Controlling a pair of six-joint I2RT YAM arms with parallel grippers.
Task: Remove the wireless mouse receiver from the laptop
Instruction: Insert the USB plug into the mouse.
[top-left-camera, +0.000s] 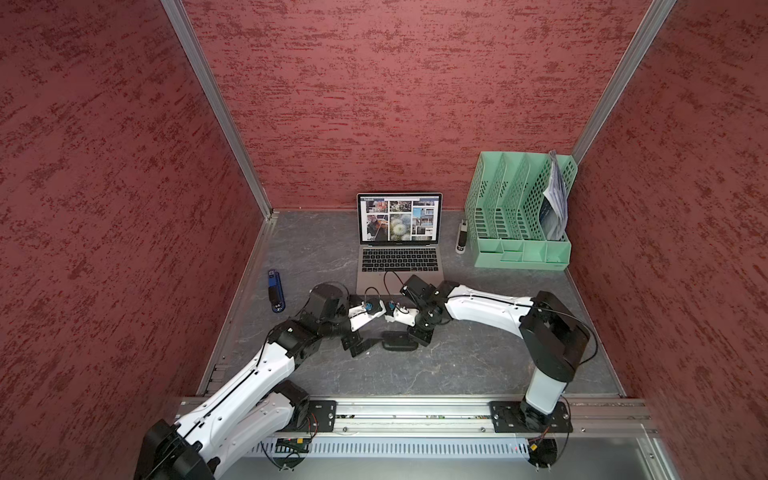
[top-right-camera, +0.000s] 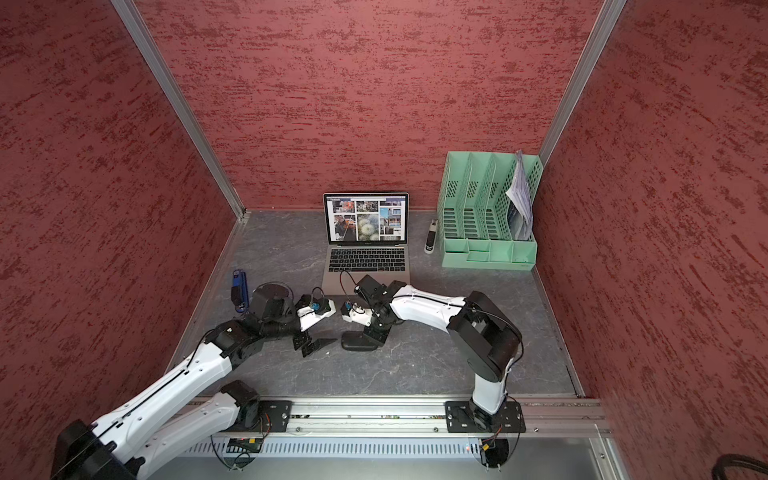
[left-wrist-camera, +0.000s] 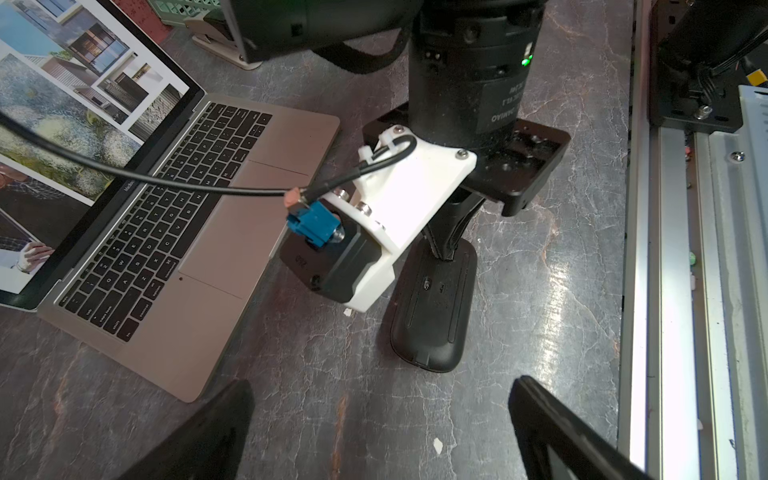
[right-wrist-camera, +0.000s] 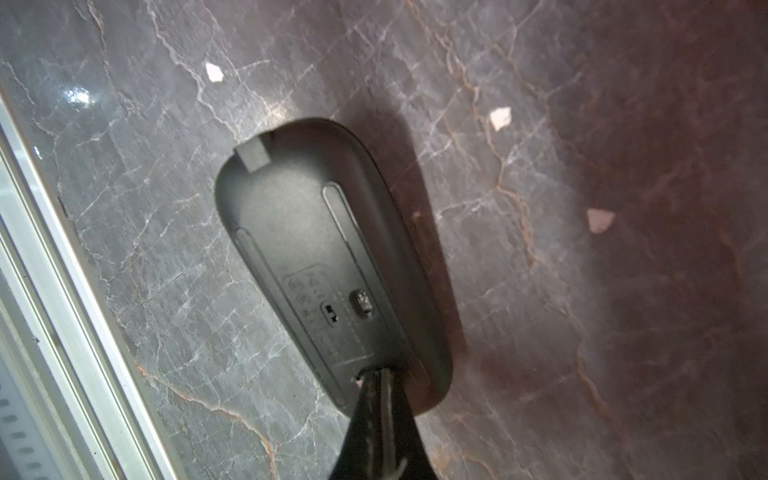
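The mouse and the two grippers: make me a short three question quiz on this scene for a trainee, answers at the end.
1. True or false: the left gripper is shut.
2. The black mouse lies: A) underside up, in front of the laptop; B) buttons up, on the keyboard; C) on its side, against the back wall.
3. The right gripper is shut. Which thing lies directly under its tips?
Key: 1 false; 2 A; 3 the mouse.
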